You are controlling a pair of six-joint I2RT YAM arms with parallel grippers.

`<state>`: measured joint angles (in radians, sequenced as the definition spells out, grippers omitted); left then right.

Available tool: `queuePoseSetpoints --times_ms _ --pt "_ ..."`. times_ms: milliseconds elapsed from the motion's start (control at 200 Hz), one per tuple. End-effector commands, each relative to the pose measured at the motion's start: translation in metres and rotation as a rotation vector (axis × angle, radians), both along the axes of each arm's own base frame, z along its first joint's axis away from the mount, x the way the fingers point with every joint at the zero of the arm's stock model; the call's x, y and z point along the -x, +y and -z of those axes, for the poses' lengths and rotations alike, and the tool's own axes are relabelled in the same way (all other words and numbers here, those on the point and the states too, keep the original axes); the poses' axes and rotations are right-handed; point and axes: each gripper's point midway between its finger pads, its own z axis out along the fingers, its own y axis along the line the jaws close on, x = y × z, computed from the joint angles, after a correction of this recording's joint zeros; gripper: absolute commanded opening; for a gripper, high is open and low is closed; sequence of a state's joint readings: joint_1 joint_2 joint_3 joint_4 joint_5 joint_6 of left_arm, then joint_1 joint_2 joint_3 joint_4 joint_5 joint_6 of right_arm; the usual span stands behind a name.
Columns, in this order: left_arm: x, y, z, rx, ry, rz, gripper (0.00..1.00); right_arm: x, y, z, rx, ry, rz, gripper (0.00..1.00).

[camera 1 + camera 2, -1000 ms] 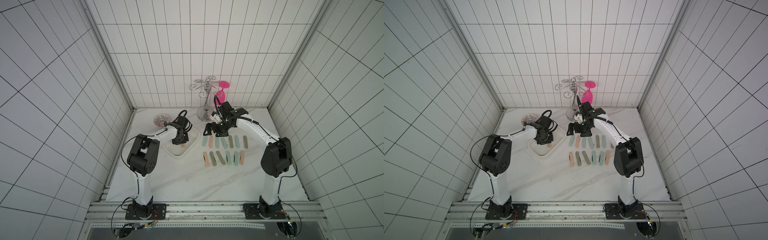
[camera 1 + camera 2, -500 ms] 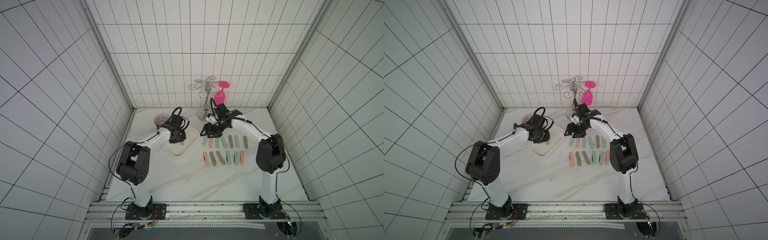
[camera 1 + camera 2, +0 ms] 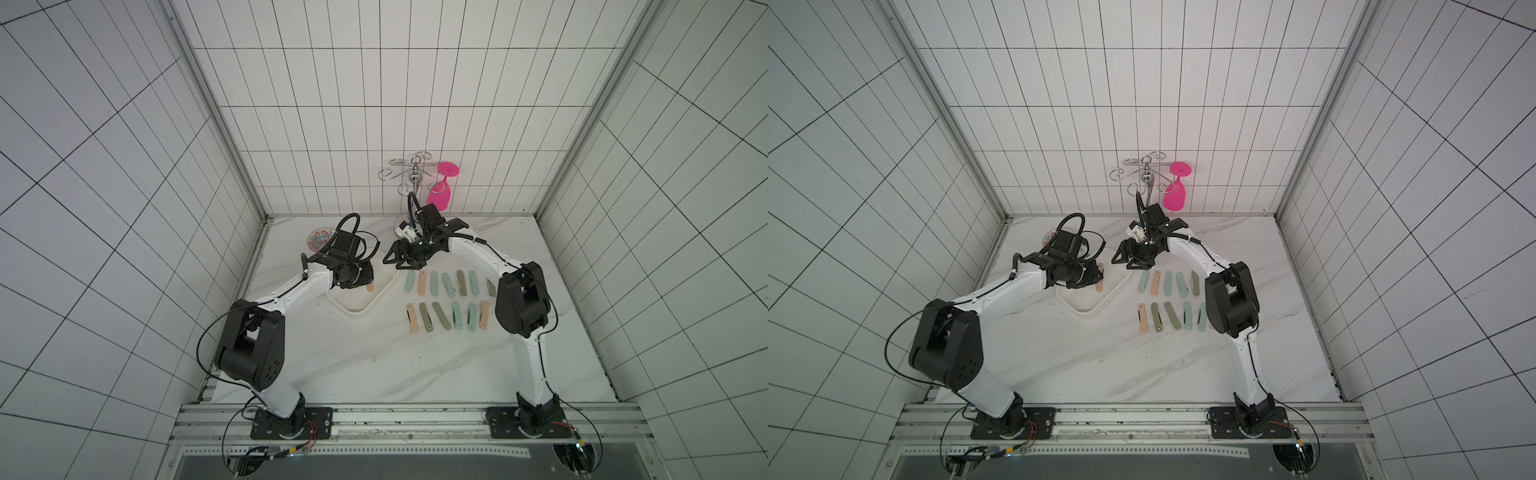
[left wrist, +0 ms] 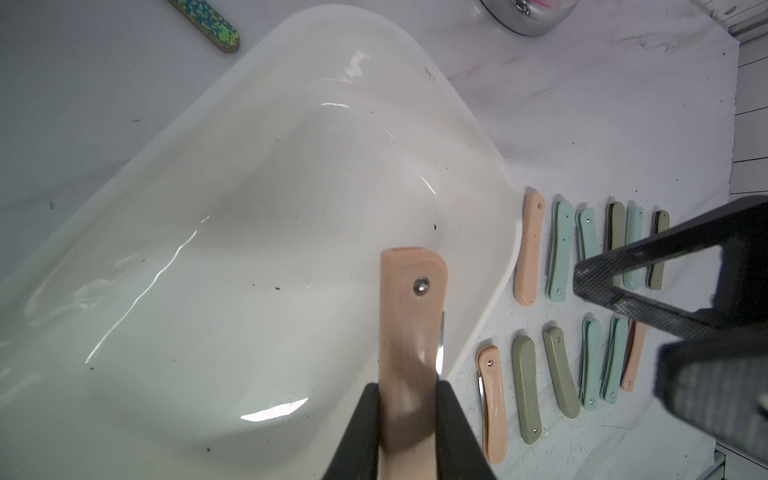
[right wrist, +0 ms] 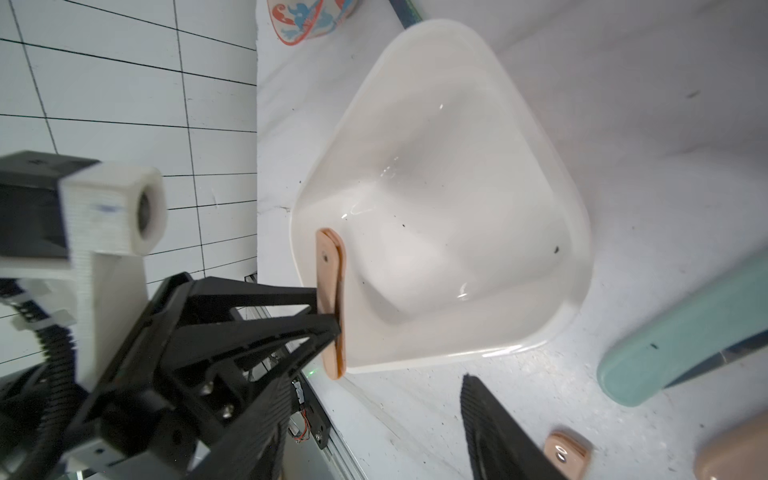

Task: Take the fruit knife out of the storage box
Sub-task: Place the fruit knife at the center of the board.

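Knife [image 4: 409,332], peach, folded: left gripper [image 4: 409,388] is pinching it around the middle, holding it over the inside of the box [image 4: 208,249]; right gripper [image 3: 392,264] is hovering spread, empty, near; risks: smooth handle pivoting or dropping into the box, crowded grippers bumping.

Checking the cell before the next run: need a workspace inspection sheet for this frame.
Surface: marble-look tabletop, dark specks.
Job's things: peach fruit knife, folded, held over the storage box; nothing else seen inside.
Clutter: two rows of folded knives, patterned bowl, patterned stick, chrome rack, pink glass.
Grippers: left gripper jaws shut on the fruit knife; right gripper jaws open, empty.
Cables: black loops at both wrists, no snag seen.
Surroundings: white tiled walls.
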<state>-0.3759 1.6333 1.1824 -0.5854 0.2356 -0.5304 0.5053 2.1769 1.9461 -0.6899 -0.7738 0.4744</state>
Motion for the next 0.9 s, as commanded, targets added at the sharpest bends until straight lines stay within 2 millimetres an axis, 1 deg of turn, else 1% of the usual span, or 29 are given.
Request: queuePoseSetpoints --times_ms 0,95,205,350,535,705,810,895 --pt "-0.002 -0.008 -0.020 0.061 -0.058 0.021 0.16 -0.010 0.018 -0.009 -0.061 -0.010 -0.010 0.66" --pt "-0.001 -0.011 -0.025 0.082 -0.066 0.023 0.16 -0.010 0.024 -0.003 -0.060 0.004 -0.016 0.66" --pt "0.001 -0.013 -0.027 0.094 -0.065 0.028 0.16 -0.012 0.030 0.000 -0.066 0.010 -0.023 0.66" --pt "0.003 -0.015 -0.029 0.101 -0.069 0.034 0.16 -0.012 0.038 -0.001 -0.081 0.008 -0.034 0.66" --pt "0.004 -0.017 -0.030 0.109 -0.070 0.034 0.16 -0.007 0.047 -0.005 -0.101 0.009 -0.051 0.65" --pt "0.002 -0.020 -0.033 0.121 -0.079 0.035 0.16 -0.003 0.054 -0.004 -0.113 0.021 -0.060 0.58" --pt "0.000 -0.022 -0.036 0.133 -0.086 0.035 0.16 0.000 0.057 0.000 -0.117 0.033 -0.065 0.56" --pt "0.000 -0.022 -0.038 0.135 -0.089 0.035 0.16 0.001 0.058 0.000 -0.127 0.041 -0.068 0.50"
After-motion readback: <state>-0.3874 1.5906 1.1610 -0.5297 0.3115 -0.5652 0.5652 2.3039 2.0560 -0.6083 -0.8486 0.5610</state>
